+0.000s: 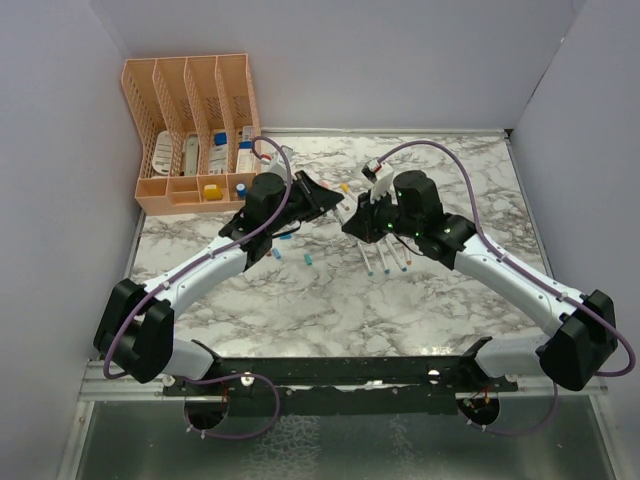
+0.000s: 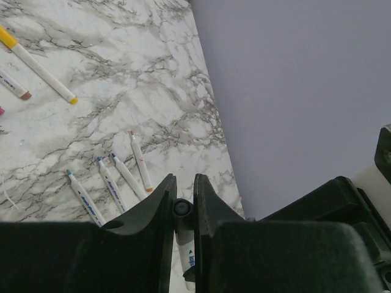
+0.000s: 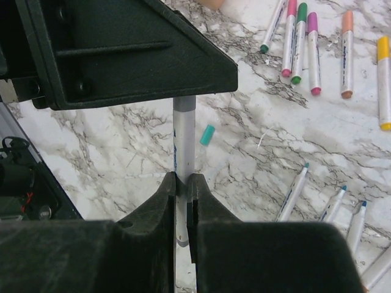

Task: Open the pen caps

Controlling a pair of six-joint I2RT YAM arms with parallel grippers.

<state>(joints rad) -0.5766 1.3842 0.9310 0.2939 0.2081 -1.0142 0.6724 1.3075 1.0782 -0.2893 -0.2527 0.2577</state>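
Top external view first, biggest stuff down. The marble surface (image 1: 330, 320) has a peach organiser (image 1: 190, 100) parked in the far left corner, well apart from the action. Both arms reach in from the near edge and meet nose to nose over the middle. The left arm (image 1: 210, 262) angles in from the left and the right arm (image 1: 510, 275) mirrors it, elbows low, wrists turned toward each other. We reckon that's so they can pull apart along one line.

Between them is the held pen (image 3: 184, 131), up clear of the surface. Right wrist view shows the right fingers (image 3: 149, 207) pinched narrow on its barrel. The other end vanishes into the left fingers (image 2: 153, 210), which are also nearly closed on it. We can't see its cap — presumably it's buried in the left grip, so we can't tell whether it's popped yet.

Down on the surface, a row of uncapped pens (image 1: 385, 262) lies just beside the right wrist with tips bare, and a bunch of capped pens (image 3: 300, 43) sits further out. Smallest bits are the loose caps, like the teal cap (image 3: 208, 134) lying near the held pen. Our guess is a good share of the job is left.
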